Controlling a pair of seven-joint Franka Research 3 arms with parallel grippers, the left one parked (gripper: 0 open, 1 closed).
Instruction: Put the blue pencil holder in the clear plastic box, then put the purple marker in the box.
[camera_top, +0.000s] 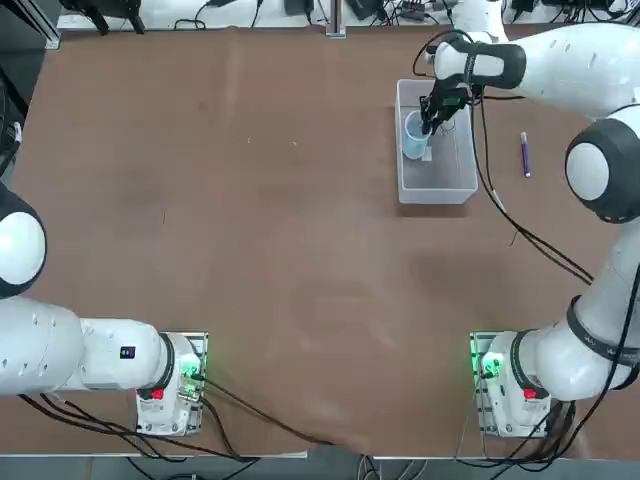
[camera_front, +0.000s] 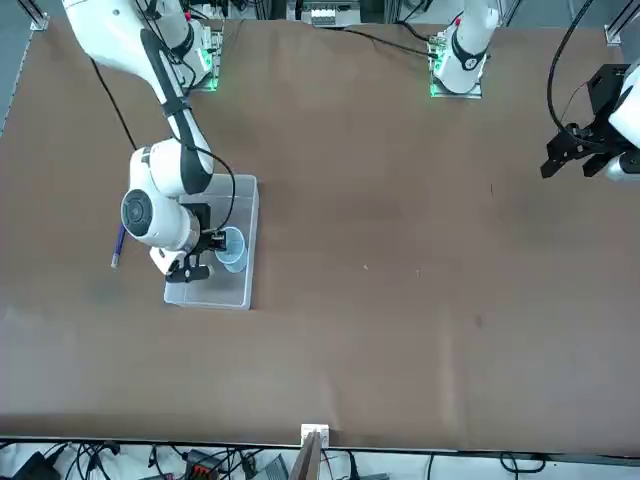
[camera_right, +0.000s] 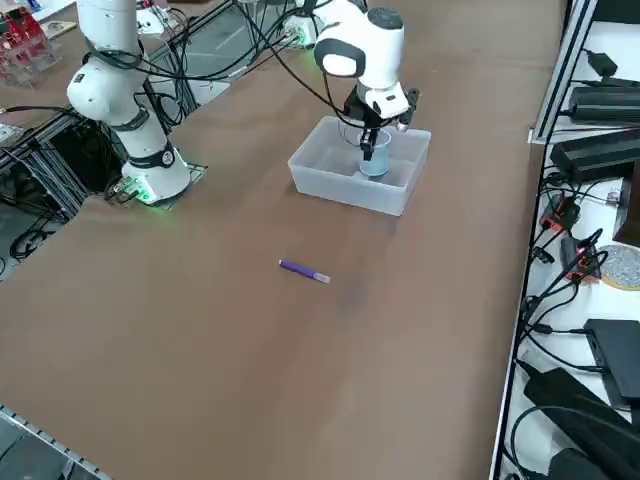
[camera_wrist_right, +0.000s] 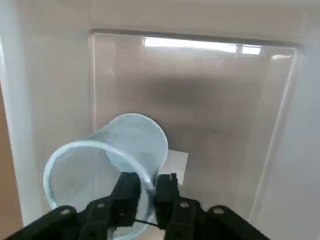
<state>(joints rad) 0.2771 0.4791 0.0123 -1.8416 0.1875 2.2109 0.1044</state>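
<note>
While clamped on the holder's (camera_wrist_right: 107, 165) rim, one finger inside the mesh wall and one outside, right hand (camera_top: 434, 117) sits low inside the box (camera_top: 463, 186), cup tilted and just above or barely touching the floor, next to the small white label (camera_wrist_right: 175, 162). Can't tell from these shots whether it's actually resting yet.

Looks like step one is nearly done, only the release left. What matters next: marker (camera_top: 525, 154) lies out on the bare table (camera_top: 250, 250), well clear of the box, off to the hand's right side, closer to the robot than the box's far end. Long axis runs roughly parallel to the box's long walls, so fingers would probably want to close across it, no big wrist turn needed.

Materials: holder is pale-blue fine mesh, see-through, with a smooth light rim, round. Box is translucent whitish plastic, rectangular, low walls, glossy floor. Marker thin, purple, lighter tip, likely to roll if nudged. Table brown and matte.
</note>
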